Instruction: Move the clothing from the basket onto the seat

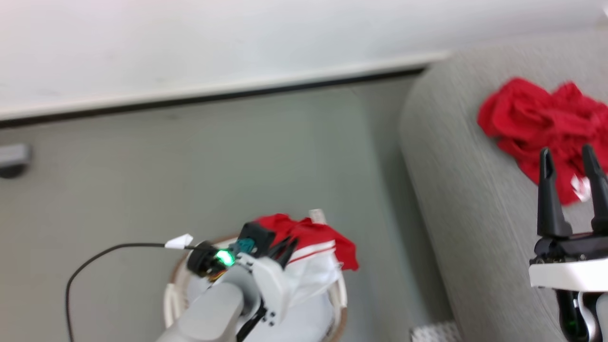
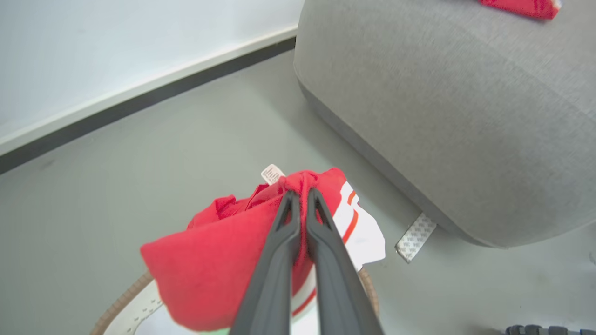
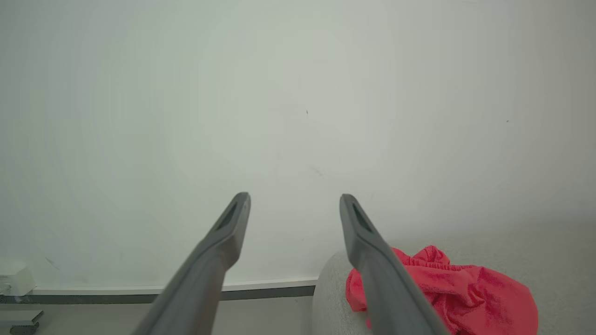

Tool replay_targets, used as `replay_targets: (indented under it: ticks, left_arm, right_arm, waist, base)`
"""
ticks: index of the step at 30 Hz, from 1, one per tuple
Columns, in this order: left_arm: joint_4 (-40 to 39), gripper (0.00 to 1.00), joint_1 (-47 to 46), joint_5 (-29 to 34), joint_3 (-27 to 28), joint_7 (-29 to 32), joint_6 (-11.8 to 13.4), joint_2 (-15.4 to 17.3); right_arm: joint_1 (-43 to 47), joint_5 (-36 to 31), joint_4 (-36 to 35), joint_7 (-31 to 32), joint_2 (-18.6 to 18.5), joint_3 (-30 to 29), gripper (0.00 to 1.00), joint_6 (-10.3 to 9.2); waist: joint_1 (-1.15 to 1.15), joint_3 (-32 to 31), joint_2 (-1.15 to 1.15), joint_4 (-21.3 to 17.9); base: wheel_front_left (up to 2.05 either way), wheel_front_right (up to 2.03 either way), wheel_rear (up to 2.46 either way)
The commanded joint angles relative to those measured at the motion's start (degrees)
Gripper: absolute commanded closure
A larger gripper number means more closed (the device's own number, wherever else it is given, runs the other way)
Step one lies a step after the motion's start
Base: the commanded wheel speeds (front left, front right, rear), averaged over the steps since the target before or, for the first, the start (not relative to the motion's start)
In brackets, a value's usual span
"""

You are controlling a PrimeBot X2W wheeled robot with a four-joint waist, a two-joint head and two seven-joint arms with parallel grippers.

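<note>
Illumination is bright, diffuse and even in all three views; no direct source is visible. The wall in the head view is close to overexposed, and that view is soft throughout (edges smeared). A green indicator light blooms locally. The seat casts a faint, soft-edged shadow on the floor along its left base. The right wrist view darkens towards its corners; the clothing there appears oversaturated and grainy.

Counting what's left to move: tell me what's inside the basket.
A red-and-white garment hangs over the basket, pinched in the left gripper. It and the forearm cover the basket's inside, so anything beneath cannot be seen.
</note>
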Motion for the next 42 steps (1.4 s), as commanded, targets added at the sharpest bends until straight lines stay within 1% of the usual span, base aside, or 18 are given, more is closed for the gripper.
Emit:
replay_targets:
  ticks: [1, 7, 8, 12, 19, 23, 27, 31, 42]
  left_arm:
    - [-3.35, 1.00, 1.18, -0.37, 0.74, -0.23, 0.10, -0.05]
    - [-12.73, 1.00, 2.81, 0.74, 3.94, -0.21, 0.31, 1.20]
    - [-12.73, 1.00, 2.81, 0.74, 3.94, -0.21, 0.31, 1.20]
    - [-18.19, 1.00, 3.62, 1.40, 5.95, -0.22, 0.44, 1.64]
    - [-25.90, 1.00, 2.30, 2.54, 8.61, -0.23, 1.20, 2.34]
    - [-29.58, 1.00, 0.99, 2.69, 9.74, -0.22, 1.87, 2.63]
    - [-32.75, 1.00, -0.25, 2.98, 10.62, -0.20, 3.16, 4.01]
    - [-35.83, 1.00, -0.75, 3.02, 10.98, 0.20, 3.86, 4.77]
    - [-41.69, 1.00, 1.50, 2.33, 10.27, 1.71, 5.15, 5.55]
  right_arm:
    - [1.64, 0.18, 0.25, -0.15, -0.31, 0.22, 0.00, -0.13]
    - [4.22, 0.56, 0.77, -0.15, 0.33, 1.21, 0.00, -0.13]
    - [4.22, 0.56, 0.77, -0.15, 0.33, 1.21, 0.00, -0.13]
    - [5.92, 0.75, 1.33, -0.15, 0.73, 2.12, 0.00, -0.13]
    - [7.70, 0.98, 2.11, -0.15, 1.35, 5.36, 0.00, -0.13]
    - [7.99, 1.19, 2.81, -0.15, 1.82, 7.81, 0.00, -0.13]
    - [7.29, 0.91, 3.72, -0.15, 2.15, 10.93, 0.00, -0.13]
    - [6.66, 1.06, 4.88, -0.15, 2.30, 13.70, 0.00, -0.13]
    - [5.04, 1.01, 8.20, -0.15, 1.32, 19.19, 0.00, -0.13]
  waist:
    - [0.01, -5.83, 0.00, 5.34]
    - [0.01, -9.70, 0.00, 8.12]
    - [0.01, -9.70, 0.00, 8.12]
    - [0.01, -12.19, 0.00, 9.66]
    - [0.01, -14.97, 0.00, 11.58]
    - [0.01, -15.55, 0.00, 12.17]
    - [0.01, -15.40, 0.00, 12.30]
    - [0.01, -15.33, 0.00, 12.52]
    - [0.01, -14.96, 0.00, 13.56]
  base:
    - [0.00, 0.00, 0.00]
    - [0.00, 0.00, 0.00]
    - [0.00, 0.00, 0.00]
    - [0.00, 0.00, 0.00]
    - [0.00, 0.00, 0.00]
    - [0.00, 0.00, 0.00]
    - [0.00, 0.00, 0.00]
    - [0.00, 0.00, 0.00]
    - [0.00, 0.00, 0.00]
